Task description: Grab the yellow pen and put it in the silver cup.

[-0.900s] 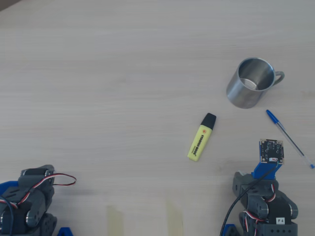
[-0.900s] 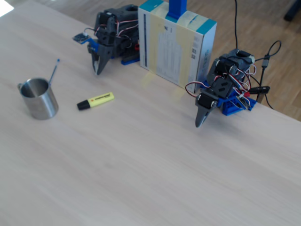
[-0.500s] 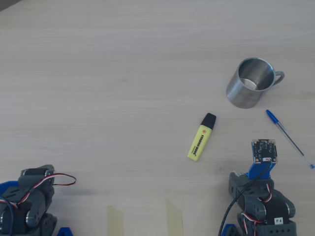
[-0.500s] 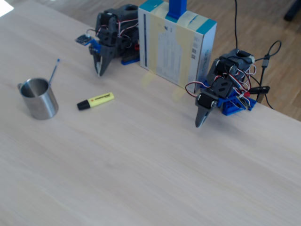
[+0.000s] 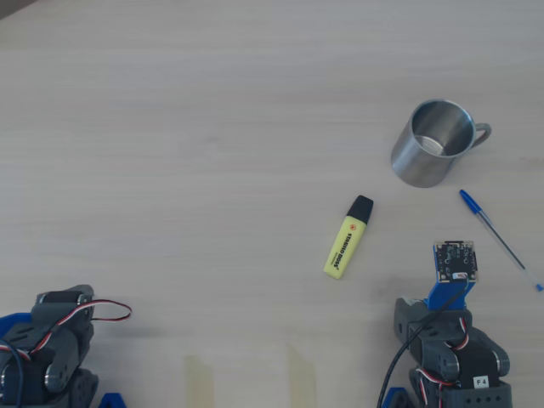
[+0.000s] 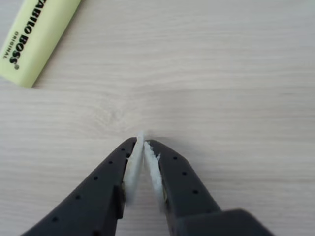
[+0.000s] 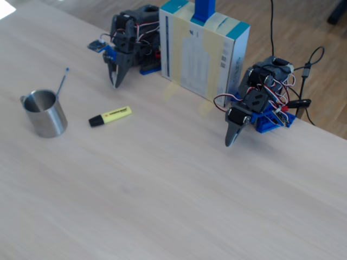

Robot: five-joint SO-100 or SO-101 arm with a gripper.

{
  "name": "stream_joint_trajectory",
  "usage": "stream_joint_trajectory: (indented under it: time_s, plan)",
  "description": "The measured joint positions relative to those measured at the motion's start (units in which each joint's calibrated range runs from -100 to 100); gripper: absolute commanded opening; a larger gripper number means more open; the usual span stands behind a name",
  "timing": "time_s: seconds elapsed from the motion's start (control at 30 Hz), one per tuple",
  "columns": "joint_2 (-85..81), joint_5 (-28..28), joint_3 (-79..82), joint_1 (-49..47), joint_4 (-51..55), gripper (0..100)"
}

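Your tool [image 6: 142,140]: closed, empty, tips at the bench | chunky fluorescent yellow pen with black cap [image 5: 348,237]: flat on the pale wooden bench [image 5: 170,153], up-left of your tool in wrist view, axis diagonal, cap toward shiny steel silver cup [image 5: 431,143].

My arm [image 5: 450,340] sits folded low over its base; my gripper [image 6: 143,142] points down at the table, its tip just above the wood; my two dark fingers [image 6: 98,191] are pressed together, white pads meeting at the tip, nothing between them.
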Motion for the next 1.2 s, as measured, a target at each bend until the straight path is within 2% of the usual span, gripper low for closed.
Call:
stream_joint_trajectory:
  time_s: [0.13,0.3,0.57,0.9,1.2]
  plan:
    - [0.00,0.00,0.00,-1.09,0.00,3]
    - [-0.08,-3.49,-0.54,-1.34,0.00,16]
    - [10.25,-5.02,-8.12,-2.68,-0.42,27]
    - [22.26,-5.23,-13.53,0.17,-1.77,27]
    - [25.68,-5.54,-13.53,-4.43,-18.07,27]
